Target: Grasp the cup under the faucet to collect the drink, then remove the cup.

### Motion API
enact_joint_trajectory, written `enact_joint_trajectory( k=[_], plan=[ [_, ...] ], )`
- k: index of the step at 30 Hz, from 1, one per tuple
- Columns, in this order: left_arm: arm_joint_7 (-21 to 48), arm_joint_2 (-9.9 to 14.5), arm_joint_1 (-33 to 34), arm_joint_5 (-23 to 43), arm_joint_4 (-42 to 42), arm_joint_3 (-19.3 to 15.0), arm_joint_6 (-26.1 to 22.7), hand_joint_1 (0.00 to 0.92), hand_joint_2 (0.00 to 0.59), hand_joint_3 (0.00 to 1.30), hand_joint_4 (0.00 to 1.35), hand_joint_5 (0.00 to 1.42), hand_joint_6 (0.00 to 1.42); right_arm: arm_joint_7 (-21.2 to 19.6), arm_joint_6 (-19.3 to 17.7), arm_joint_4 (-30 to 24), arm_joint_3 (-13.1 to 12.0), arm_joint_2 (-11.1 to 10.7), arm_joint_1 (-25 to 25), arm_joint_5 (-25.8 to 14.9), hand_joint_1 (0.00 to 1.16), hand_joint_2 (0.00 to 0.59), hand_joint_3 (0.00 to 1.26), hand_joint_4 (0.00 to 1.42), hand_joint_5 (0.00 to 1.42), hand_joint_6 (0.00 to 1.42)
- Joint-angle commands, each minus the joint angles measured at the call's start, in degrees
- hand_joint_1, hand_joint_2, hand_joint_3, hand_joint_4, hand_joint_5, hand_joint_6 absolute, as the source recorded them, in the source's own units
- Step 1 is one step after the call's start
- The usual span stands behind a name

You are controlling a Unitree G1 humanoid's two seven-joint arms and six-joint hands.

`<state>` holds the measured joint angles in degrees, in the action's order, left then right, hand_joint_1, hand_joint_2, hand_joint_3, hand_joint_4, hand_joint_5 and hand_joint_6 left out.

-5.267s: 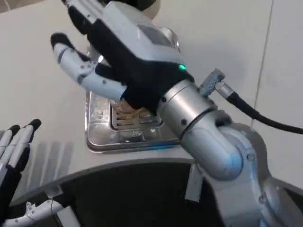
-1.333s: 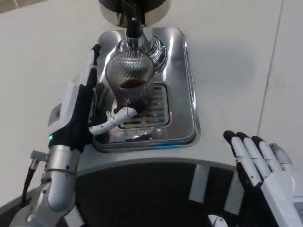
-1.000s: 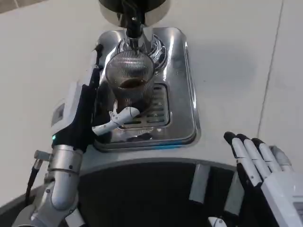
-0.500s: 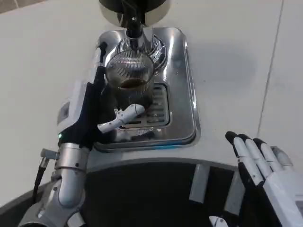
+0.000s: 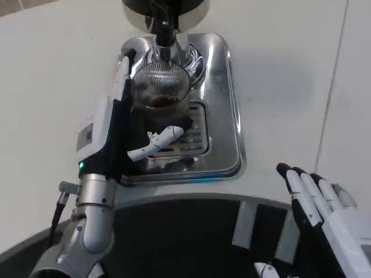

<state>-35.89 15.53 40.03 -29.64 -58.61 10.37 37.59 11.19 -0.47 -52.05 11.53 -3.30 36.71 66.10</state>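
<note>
A ribbed glass cup [image 5: 162, 91] with dark drink in its bottom stands on the steel drip tray [image 5: 225, 110], right under the black faucet [image 5: 164, 26]. My left hand [image 5: 119, 124] is cupped around it from the left. Its fingers [image 5: 124, 72] lie along the cup's left side. The thumb [image 5: 164, 138] reaches across in front of the cup's base, spread away from the fingers. I cannot make out a firm grip. My right hand [image 5: 323, 215] hangs at the lower right with fingers straight and apart, holding nothing.
The slotted grate [image 5: 194, 133] lies in the tray just right of the thumb. The dispenser's round dark head [image 5: 191, 7] overhangs the cup from behind. White tabletop [image 5: 284, 81] stretches to the right of the tray. My own dark body edge [image 5: 185, 231] fills the bottom.
My right hand has left the machine and dropped to the lower right. My left hand came in and has slid rightward, closing around the cup. The cup has stayed put.
</note>
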Motion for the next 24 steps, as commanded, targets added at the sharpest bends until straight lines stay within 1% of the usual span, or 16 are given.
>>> enact_joint_trajectory(
  k=[1, 8, 10, 12, 16, 18, 22, 24],
  plan=[
    [-0.6, -0.61, 0.48, -0.08, -1.03, 0.67, -0.36, 0.433, 0.068, 0.0, 0.0, 0.33, 0.36, 1.34, 0.62, -0.71, 0.06, 0.65, -0.14, 0.55, 0.4, 0.406, 0.0, 0.0, 0.0, 0.0],
    [-0.58, -0.84, 0.81, -0.34, -1.35, 1.08, -0.08, 0.448, 0.068, 0.0, 0.02, 0.37, 0.41, 2.1, 0.83, -0.89, 0.26, 1.26, -0.11, 0.67, 0.39, 0.411, 0.0, 0.0, 0.0, 0.0],
    [-0.54, -0.89, 0.89, -0.71, -1.6, 1.5, -0.43, 0.463, 0.068, 0.01, 0.04, 0.39, 0.47, 2.3, 0.95, -0.89, 0.37, 1.47, -0.11, 0.65, 0.39, 0.412, 0.0, 0.0, 0.0, 0.0],
    [-0.73, -0.97, 0.92, -0.91, -1.79, 1.84, -0.66, 0.483, 0.07, 0.05, 0.09, 0.43, 0.54, 2.51, 1.05, -0.91, 0.42, 1.65, -0.08, 0.64, 0.38, 0.413, 0.0, 0.0, 0.0, 0.0],
    [-2.63, -1.2, 1.09, -1.76, -1.71, 2.92, -1.84, 0.527, 0.08, 0.18, 0.24, 0.61, 0.84, 2.94, 1.2, -1.09, 0.37, 1.99, 0.3, 0.49, 0.38, 0.414, 0.0, 0.0, 0.0, 0.0],
    [-3.35, -1.33, 1.18, -1.8, -1.77, 3.31, -2.05, 0.555, 0.085, 0.28, 0.36, 0.73, 0.99, 3.11, 1.27, -1.11, 0.34, 2.13, 0.4, 0.42, 0.38, 0.414, 0.0, 0.0, 0.0, 0.0],
    [-4.26, -1.96, 1.37, -1.77, -2.07, 3.87, -2.54, 0.585, 0.091, 0.54, 0.66, 0.99, 1.29, 3.64, 1.42, -1.54, 0.34, 2.5, 0.41, 0.76, 0.37, 0.416, 0.0, 0.0, 0.0, 0.0],
    [-5.2, -2.9, 1.38, -1.35, -2.16, 3.66, -2.63, 0.604, 0.09, 0.66, 0.81, 1.11, 1.41, 4.01, 1.68, -2.07, 0.21, 2.84, 0.53, 1.13, 0.35, 0.413, 0.0, 0.0, 0.0, 0.0]
  ],
)
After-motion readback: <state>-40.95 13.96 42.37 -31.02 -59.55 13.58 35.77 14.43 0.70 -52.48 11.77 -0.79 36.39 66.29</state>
